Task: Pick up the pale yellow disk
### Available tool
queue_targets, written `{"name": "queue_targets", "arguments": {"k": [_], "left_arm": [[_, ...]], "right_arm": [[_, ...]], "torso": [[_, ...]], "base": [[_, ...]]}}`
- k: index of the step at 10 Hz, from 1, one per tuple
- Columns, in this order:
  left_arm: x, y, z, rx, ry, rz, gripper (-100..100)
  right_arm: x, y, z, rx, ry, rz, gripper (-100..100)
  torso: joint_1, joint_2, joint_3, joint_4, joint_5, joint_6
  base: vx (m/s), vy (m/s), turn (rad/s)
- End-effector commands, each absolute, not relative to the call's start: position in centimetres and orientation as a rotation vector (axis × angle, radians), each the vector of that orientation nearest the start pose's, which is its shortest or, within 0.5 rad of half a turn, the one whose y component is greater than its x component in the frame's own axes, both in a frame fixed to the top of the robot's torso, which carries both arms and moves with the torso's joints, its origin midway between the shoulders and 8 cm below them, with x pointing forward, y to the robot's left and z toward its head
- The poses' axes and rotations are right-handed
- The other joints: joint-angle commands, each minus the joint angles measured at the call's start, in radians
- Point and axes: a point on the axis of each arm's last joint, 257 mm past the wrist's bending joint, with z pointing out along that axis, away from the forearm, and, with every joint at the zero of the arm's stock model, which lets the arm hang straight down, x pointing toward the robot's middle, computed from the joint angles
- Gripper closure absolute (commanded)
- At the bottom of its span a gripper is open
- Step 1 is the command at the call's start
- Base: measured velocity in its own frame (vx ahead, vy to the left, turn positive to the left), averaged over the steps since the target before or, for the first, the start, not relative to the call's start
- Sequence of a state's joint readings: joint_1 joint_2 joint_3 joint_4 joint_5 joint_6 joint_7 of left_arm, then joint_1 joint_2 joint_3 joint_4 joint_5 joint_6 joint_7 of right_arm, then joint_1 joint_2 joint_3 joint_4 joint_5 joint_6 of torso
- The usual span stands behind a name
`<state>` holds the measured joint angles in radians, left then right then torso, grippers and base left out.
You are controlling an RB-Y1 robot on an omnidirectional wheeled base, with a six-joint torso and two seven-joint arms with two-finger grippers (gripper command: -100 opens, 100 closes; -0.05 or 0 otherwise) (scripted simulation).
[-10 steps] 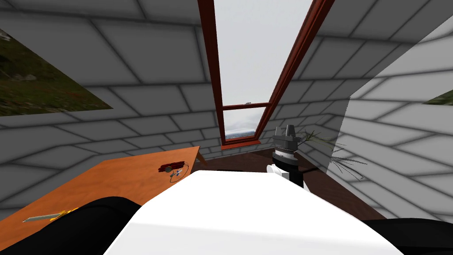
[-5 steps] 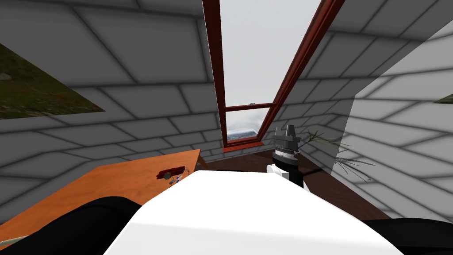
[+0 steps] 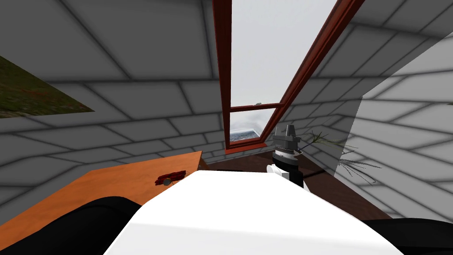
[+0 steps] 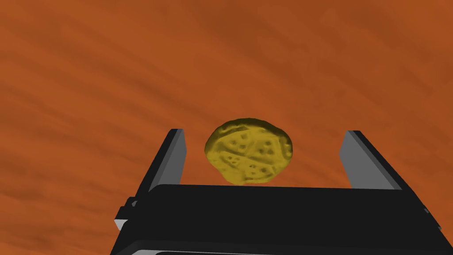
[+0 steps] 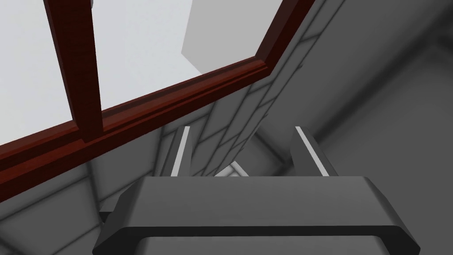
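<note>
Disk: yellow disk [image 4: 247, 150] lies flat on our orange table [image 4: 132, 66], face dimpled, marks unreadable.
Left gripper [image 4: 264, 131]: spread wide, straddling the disk, not touching.
Right gripper [image 3: 286, 131]: released, raised beyond the table's right edge.

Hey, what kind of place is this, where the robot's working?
Probably a room in a house: grey block walls, a tall window with a dark red frame, an orange wooden table and a spiky plant by the wall.
</note>
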<state>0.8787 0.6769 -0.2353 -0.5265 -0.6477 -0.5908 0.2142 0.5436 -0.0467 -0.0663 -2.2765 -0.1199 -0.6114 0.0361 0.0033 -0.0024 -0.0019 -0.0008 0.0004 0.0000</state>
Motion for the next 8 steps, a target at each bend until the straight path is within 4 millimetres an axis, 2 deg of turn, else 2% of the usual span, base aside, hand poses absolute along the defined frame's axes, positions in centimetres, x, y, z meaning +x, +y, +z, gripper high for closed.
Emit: {"name": "queue_targets", "arguments": {"k": [1,8], "left_arm": [[-31.2,49.1,-52.3,-1.239,2.919,0.051,-100],[-32.9,45.7,-53.4,-1.173,2.939,0.05,-100]], "right_arm": [[31.5,-31.2,3.3,0.619,0.533,1.275,0],[31.5,-31.2,3.3,0.619,0.533,1.275,0]], "torso": [[0.0,0.0,0.0,0.0,0.0,0.0],[0.001,0.0,0.0,0.0,0.0,0.001]], "base": [[0.043,0.058,0.065],[0.051,0.075,0.076]]}}
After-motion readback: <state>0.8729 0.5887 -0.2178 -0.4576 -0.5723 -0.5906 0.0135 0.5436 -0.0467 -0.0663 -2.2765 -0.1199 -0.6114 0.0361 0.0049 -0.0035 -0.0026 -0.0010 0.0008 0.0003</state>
